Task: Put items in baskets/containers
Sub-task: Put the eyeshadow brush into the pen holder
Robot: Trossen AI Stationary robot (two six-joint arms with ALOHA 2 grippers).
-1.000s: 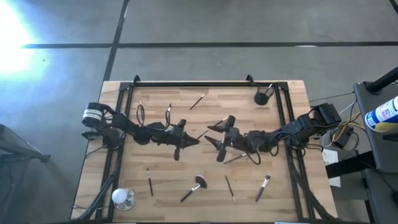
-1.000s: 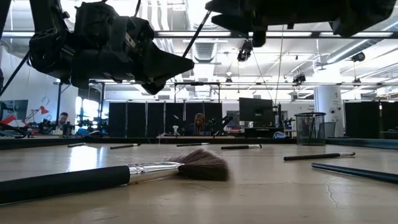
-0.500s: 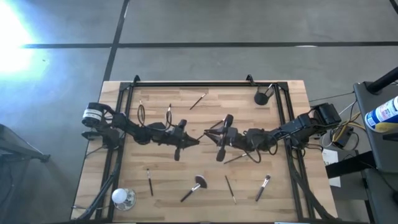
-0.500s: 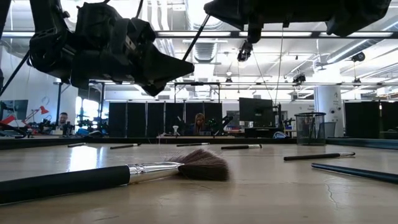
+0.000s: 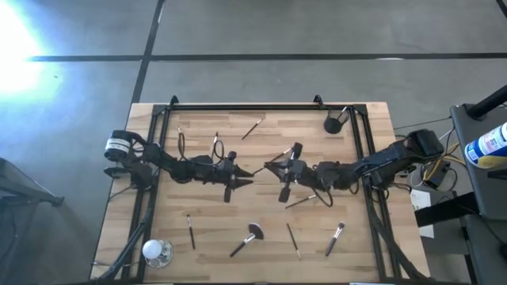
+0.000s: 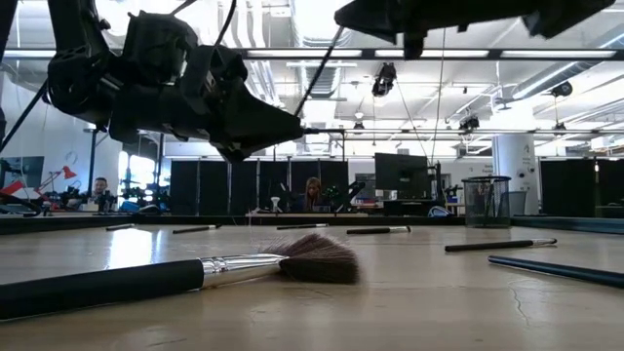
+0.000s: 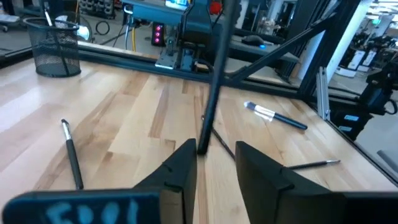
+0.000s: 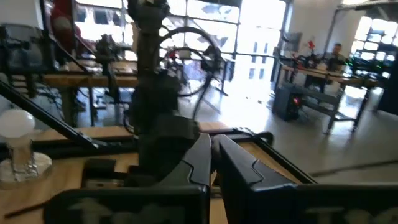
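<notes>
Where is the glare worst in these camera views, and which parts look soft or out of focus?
High view: a white flare washes out the upper left floor. Low view: bright ceiling lights behind the arms turn them to silhouettes, and the near fan brush looks soft. Right wrist view: bright windows blow out and the whole frame is smeared. Left wrist view: evenly lit, with the table sharp.

One camera looks straight down over the whole bench (image 5: pixel 261 142); another sits at bench height (very near the fan brush (image 6: pixel 185 275)). Each wrist camera faces the opposite arm.
</notes>
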